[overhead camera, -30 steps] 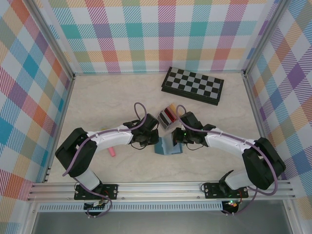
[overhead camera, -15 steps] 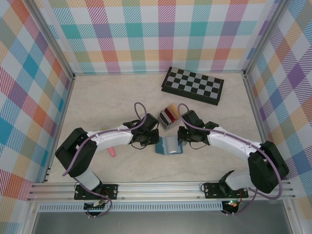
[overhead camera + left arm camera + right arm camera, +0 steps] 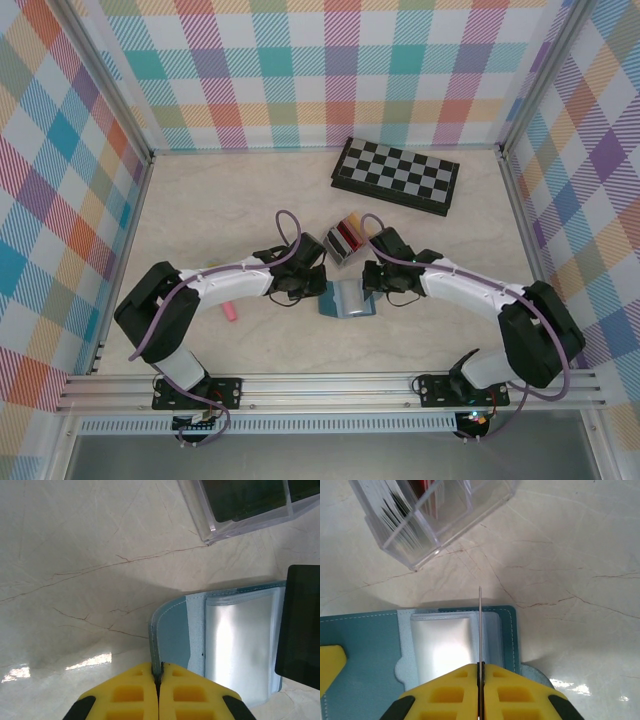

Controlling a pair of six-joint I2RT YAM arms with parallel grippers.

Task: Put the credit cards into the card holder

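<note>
My left gripper [image 3: 158,674]: yellow fingers clenched on the stitched edge of the small teal-blue folding card holder [image 3: 172,630]. It lies open on the pale marbled table [image 3: 75,555], between my two arms. My right gripper [image 3: 480,674]: pinched tight on a thin dark plastic card [image 3: 302,625], held on edge over the holder's clear plastic sleeve [image 3: 442,645]; can't tell whether they touch. Clear acrylic tray of upright cards [image 3: 420,515] just beyond the holder. Black-and-white folding chessboard [image 3: 396,175] well apart, near the back wall.
</note>
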